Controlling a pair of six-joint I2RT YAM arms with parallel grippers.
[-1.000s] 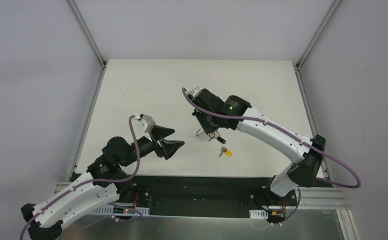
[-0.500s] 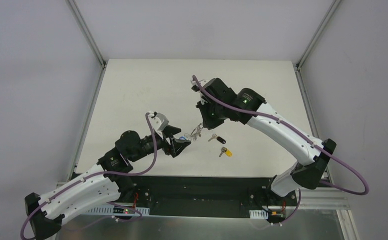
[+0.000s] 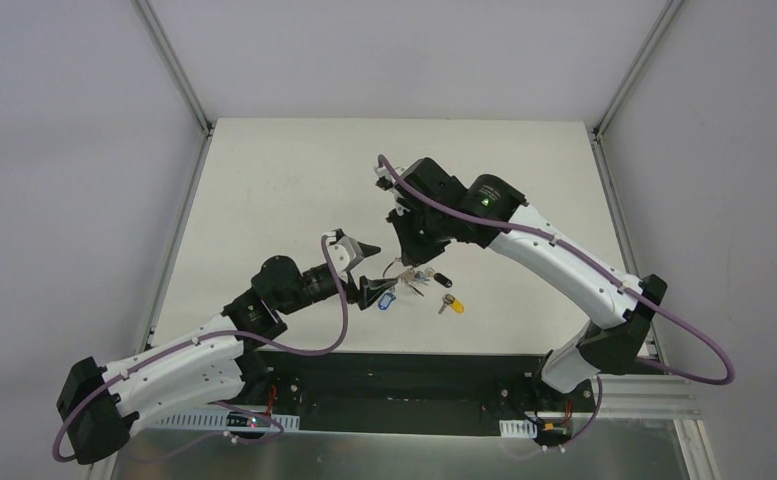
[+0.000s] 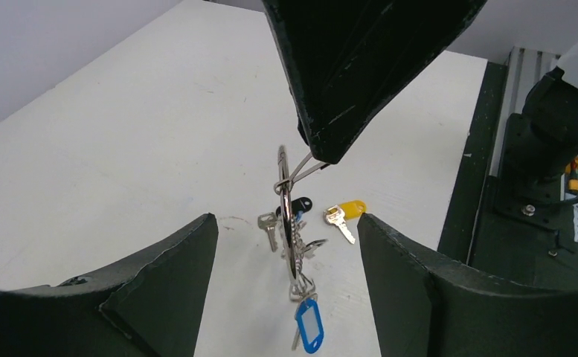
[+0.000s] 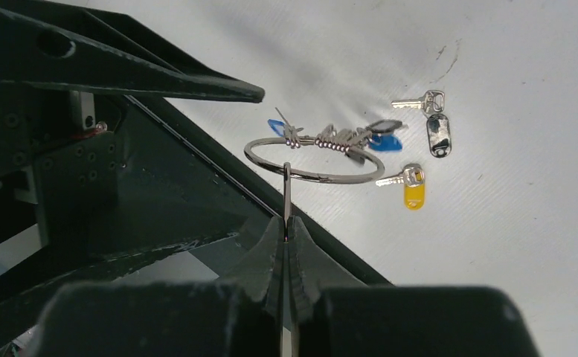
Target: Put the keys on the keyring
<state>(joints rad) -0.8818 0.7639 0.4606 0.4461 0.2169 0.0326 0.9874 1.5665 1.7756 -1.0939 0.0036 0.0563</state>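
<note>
Bare white surface is seen from the middle of the worktop out to the far edge and both far corners. All the work is gathered close to the near edge, a little right of its middle.

The keyring is held clear of the surface by the right gripper, which is clenched on a thin metal piece looped through the ring. The bunch of keys and a blue tag hang from it.

The left gripper is spread wide. One finger is set on each side of the hanging ring, and neither is touching it.

Two loose keys are left lying on the worktop just right of the ring, toward the near right corner. The black-headed key lies beside the ring. The yellow-headed key is placed just beyond it, nearer the near edge, apart from both grippers.
</note>
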